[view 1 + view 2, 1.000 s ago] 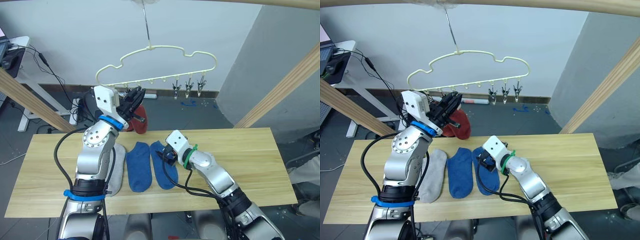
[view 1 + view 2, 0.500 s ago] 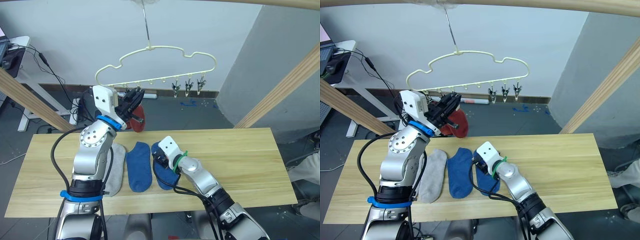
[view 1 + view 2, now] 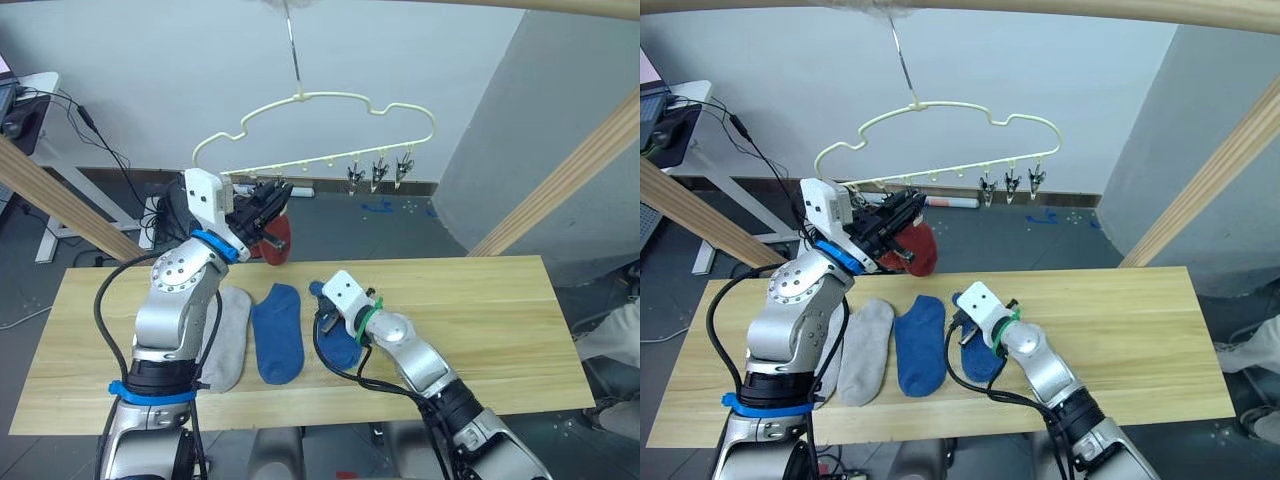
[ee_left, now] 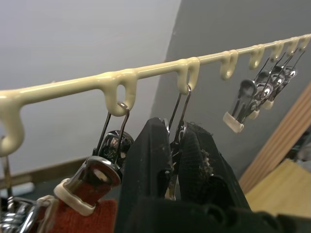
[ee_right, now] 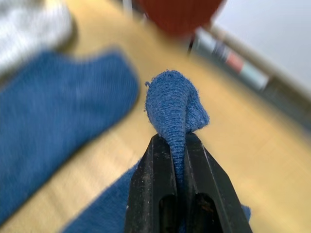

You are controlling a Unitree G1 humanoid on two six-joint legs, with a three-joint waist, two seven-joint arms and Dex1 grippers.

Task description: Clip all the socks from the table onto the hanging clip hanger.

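From my station the light is even and soft over the table (image 3: 500,320), with faint shadows beside the socks. My right wrist view blurs everything behind the pinched blue sock (image 5: 176,109); chrome clips (image 4: 252,94) catch small glints.

Partly hidden behind left gripper (image 3: 268,205): 2 rust-red socks (image 3: 277,238). Cut off by frame's top edge: hanger hook (image 3: 291,40).
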